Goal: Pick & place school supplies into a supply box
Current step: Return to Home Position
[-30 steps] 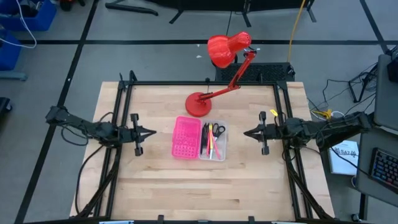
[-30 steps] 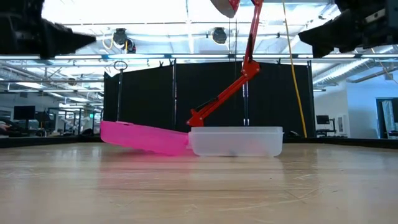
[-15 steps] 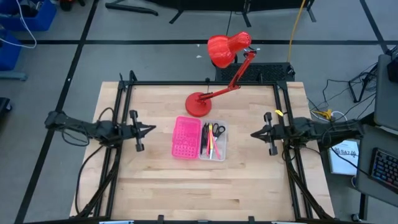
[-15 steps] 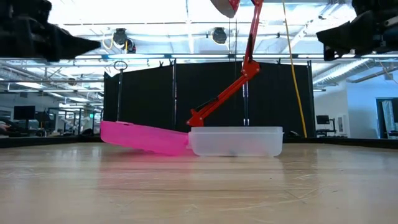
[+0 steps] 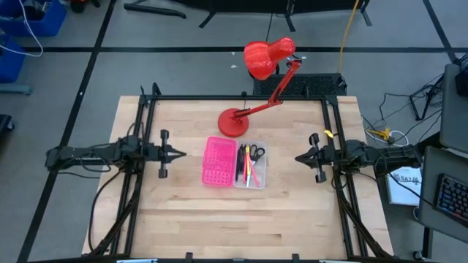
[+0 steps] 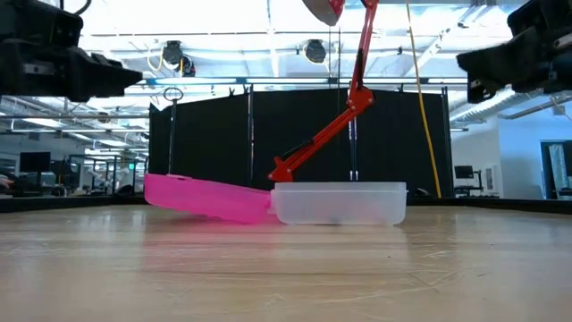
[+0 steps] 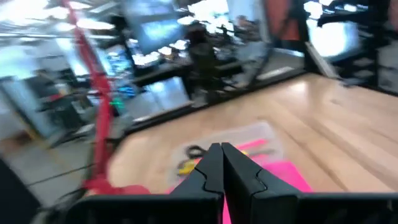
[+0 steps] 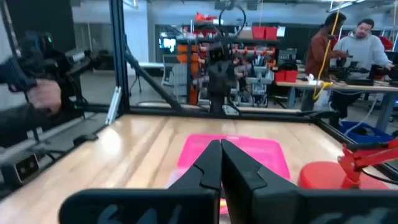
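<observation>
One supply box (image 5: 219,162) lies open near the middle of the table (image 5: 219,219), with the pink holey half on my left arm's side and the clear half on the right's. Everything's in the clear half. I count one pair of scissors (image 5: 256,153), black handles at the far end, and several thin pens and pencils (image 5: 245,168) lying side by side: black, pink-red and yellow.

One red desk lamp (image 5: 234,123) has its round base just behind the box, with the head leaning out past the table's far edge.

Two arms are out, one on each side. The left gripper (image 5: 183,153) and right gripper (image 5: 297,157) both point in at the box but hang well clear of it, up off the wood. Each has its fingers pinched fully together with nothing between them.

Two people (image 8: 357,43) stand at a bench way off in the room.
</observation>
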Motion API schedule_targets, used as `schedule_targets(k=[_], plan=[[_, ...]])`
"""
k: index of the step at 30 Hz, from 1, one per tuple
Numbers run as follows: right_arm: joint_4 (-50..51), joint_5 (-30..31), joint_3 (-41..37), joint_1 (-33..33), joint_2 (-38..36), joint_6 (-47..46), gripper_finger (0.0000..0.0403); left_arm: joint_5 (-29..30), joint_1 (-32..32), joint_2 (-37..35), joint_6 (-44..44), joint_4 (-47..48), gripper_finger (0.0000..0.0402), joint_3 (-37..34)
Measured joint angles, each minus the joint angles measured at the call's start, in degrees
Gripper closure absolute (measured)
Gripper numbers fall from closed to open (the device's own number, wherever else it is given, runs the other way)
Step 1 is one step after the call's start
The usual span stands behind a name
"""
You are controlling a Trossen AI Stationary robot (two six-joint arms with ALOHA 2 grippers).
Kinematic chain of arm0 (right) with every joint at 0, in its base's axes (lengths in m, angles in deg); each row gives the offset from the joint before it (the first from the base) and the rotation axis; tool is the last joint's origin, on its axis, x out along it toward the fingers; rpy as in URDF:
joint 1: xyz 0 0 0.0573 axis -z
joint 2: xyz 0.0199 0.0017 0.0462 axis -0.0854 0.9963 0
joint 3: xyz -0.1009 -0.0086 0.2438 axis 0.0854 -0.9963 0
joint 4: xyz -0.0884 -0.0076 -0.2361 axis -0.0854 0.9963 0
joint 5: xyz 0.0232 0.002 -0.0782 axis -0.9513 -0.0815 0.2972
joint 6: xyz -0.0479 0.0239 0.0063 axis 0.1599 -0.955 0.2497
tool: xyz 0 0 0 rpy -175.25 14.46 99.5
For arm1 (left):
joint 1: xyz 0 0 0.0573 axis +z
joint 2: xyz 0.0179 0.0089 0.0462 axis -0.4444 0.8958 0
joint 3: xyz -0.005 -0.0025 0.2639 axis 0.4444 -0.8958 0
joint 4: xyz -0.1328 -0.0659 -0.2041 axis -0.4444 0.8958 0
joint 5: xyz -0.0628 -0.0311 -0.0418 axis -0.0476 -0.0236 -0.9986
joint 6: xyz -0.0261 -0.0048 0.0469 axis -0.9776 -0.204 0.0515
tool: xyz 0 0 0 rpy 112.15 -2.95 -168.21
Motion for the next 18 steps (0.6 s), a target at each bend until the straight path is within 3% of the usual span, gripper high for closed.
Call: schedule_targets(k=[8, 18], plan=[[3.44, -0.08, -0.13, 0.00, 0.06, -1.37, 0.0403, -2.17, 0.21, 0.00, 0.27, 4.78, 0.0399, 0.00], [3.42, 0.03, -0.22, -0.03, 0.17, -2.40, 0.0403, -3.54, 0.21, 0.00, 1.20, 3.32, 0.0399, 0.00]])
